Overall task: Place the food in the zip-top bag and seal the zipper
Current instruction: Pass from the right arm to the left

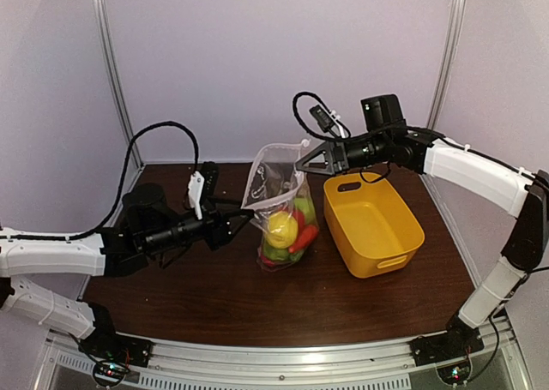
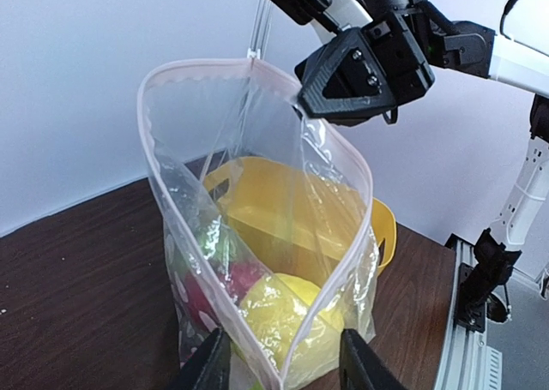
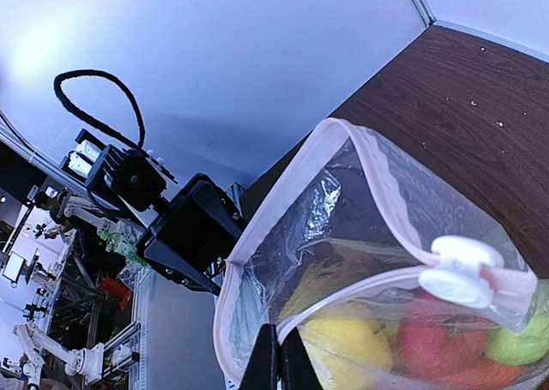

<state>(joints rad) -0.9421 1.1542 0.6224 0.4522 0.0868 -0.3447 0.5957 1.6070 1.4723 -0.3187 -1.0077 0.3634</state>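
Observation:
The zip-top bag (image 1: 276,189) stands upright mid-table with its mouth open. Inside lies the food: a yellow fruit (image 1: 281,227), green pieces (image 1: 304,208) and a red piece (image 3: 433,343). My right gripper (image 3: 279,360) is shut on the far side of the zipper (image 2: 154,141), holding the bag's top up (image 1: 300,165). A white slider (image 3: 459,272) sits on the strip at the bag's far end. My left gripper (image 2: 283,369) is open, its fingers (image 2: 210,364) straddling the mouth's near corner, with the yellow fruit (image 2: 287,317) just beyond.
A yellow plastic basket (image 1: 373,223) stands right of the bag, close to it, and shows through the plastic in the left wrist view (image 2: 386,231). The dark wooden table (image 1: 214,296) is enclosed by pale walls at the back and sides.

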